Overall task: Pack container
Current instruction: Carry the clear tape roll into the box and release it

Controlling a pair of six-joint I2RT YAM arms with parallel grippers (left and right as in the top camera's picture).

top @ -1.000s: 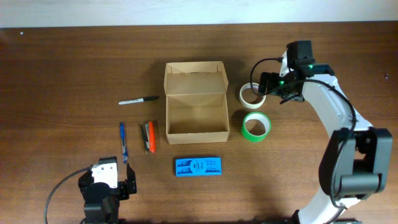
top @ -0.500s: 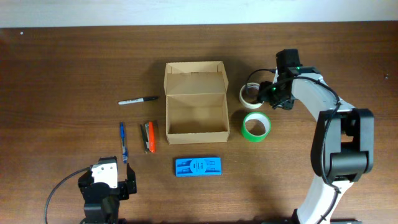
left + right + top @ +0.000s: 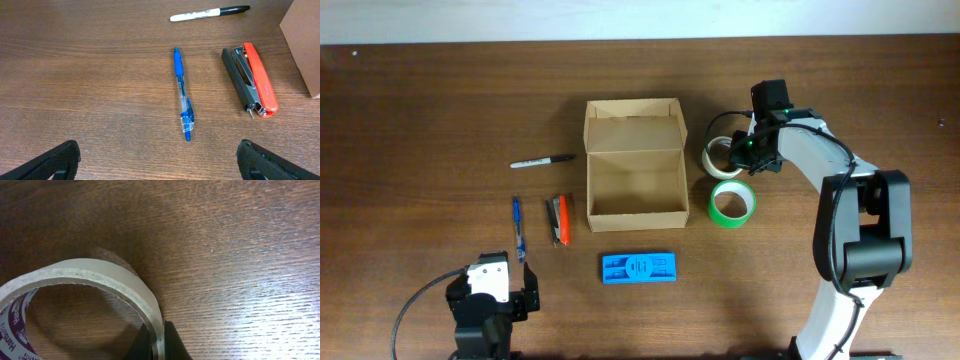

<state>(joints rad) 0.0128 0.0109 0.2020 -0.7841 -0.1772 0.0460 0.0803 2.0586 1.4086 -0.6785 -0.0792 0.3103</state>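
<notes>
The container (image 3: 635, 172), a tan cardboard box with its flap lid folded back, stands open in the middle of the table. To its right lies a clear tape roll (image 3: 722, 151) (image 3: 90, 280), and my right gripper (image 3: 744, 152) (image 3: 159, 342) is shut on that roll's wall, one finger inside the ring and one outside. A green tape roll (image 3: 731, 203) lies just in front of it. My left gripper (image 3: 490, 300) (image 3: 159, 160) hovers open at the near left, with nothing between its fingers.
Left of the box lie a black marker (image 3: 544, 160) (image 3: 209, 12), a blue pen (image 3: 517, 226) (image 3: 182, 92) and an orange-and-black stapler (image 3: 559, 219) (image 3: 250, 79). A blue flat item (image 3: 639, 267) lies in front of the box.
My right gripper moved left onto the clear tape roll and shut on its wall. The left arm stayed still.
</notes>
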